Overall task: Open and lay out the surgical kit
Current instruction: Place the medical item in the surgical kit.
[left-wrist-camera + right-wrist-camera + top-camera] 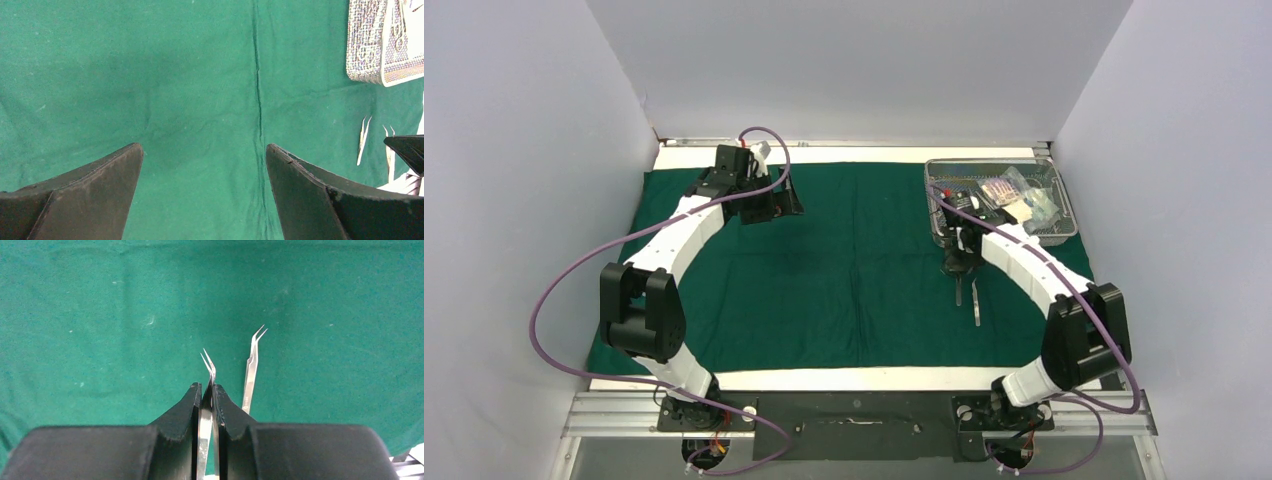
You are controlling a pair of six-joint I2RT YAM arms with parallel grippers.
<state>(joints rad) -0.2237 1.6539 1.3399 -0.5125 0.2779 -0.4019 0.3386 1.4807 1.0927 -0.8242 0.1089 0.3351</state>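
Grey-white walls point(844, 70) box in the bench point(854, 379), and the dark green cloth point(824, 290) lies unfolded and flat across nearly all of it, so we judge the opening part done. At the far right corner of the cloth sits the wire-mesh tray point(984, 161), with clear packets point(1022, 195) inside it not yet taken out.

Our right tool point(208, 388) is clamped on a pair of tweezers point(209, 365), tips pointing out ahead of it, low over the cloth just on the near side of the tray. We cannot tell whether they touch the cloth. A second pair of tweezers point(251, 367) lies on the cloth just beside them, roughly parallel. Our left tool point(204, 147) hangs over bare cloth at the far left, jaws wide apart and holding nothing.

We reckon the layout is barely begun. One instrument is down and one is in hand, while the packets and whatever else the tray holds are left to set out.
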